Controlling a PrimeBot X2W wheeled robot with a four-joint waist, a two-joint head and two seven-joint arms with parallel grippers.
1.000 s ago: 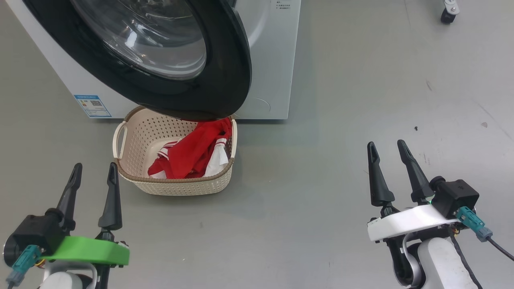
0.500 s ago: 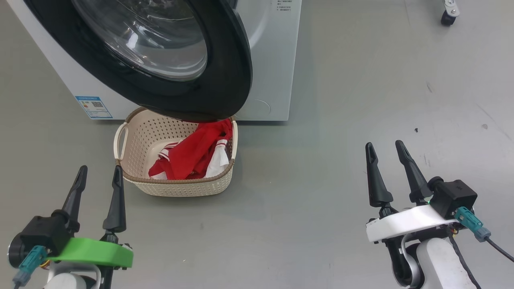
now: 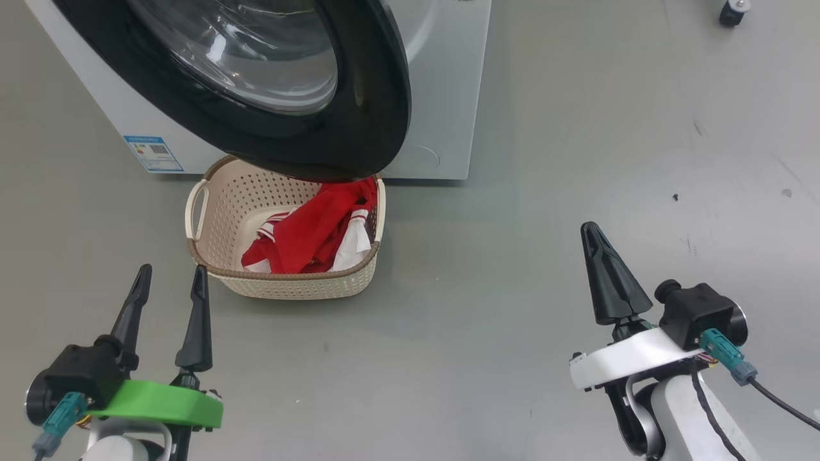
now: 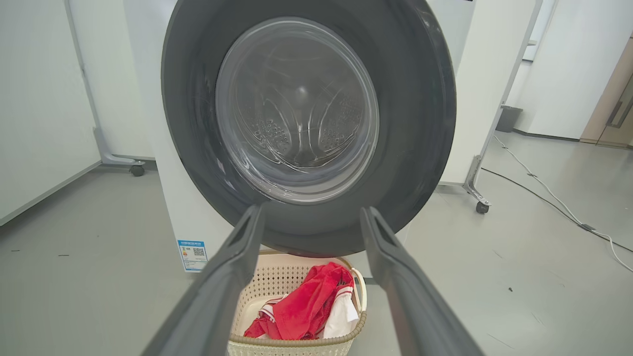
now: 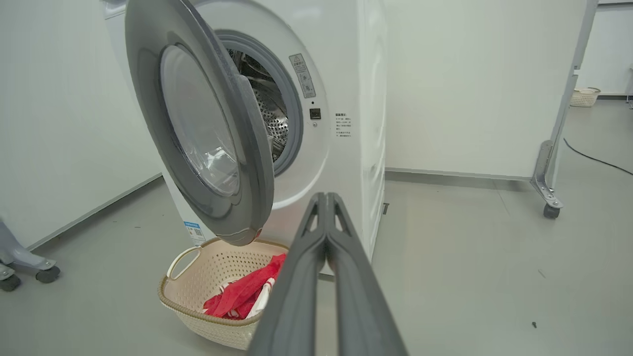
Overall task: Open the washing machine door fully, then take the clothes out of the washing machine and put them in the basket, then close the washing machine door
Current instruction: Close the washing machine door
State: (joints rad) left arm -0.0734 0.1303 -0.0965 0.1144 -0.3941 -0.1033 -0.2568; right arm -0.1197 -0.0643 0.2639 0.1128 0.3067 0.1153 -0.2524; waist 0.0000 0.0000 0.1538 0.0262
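Washing machine door (image 3: 365, 128), round, glossy black rim around clear glass, stands half open at eleven o'clock from my empty, pressed-together right gripper (image 3: 589, 232), likely nearer its free edge than my empty, wide-spread left gripper (image 3: 173, 270); red clothes (image 3: 307, 234) lie in cream plastic basket (image 3: 282, 276) beneath.

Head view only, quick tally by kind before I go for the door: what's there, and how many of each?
washing machine: 1
washing machine door, standing open: 1
basket: 1
heap of red clothes in the basket: 1 (separate pieces cannot be told apart)
grippers: 2, left gripper open, right gripper shut on nothing
caster wheel, far corner: 1
Total: 7
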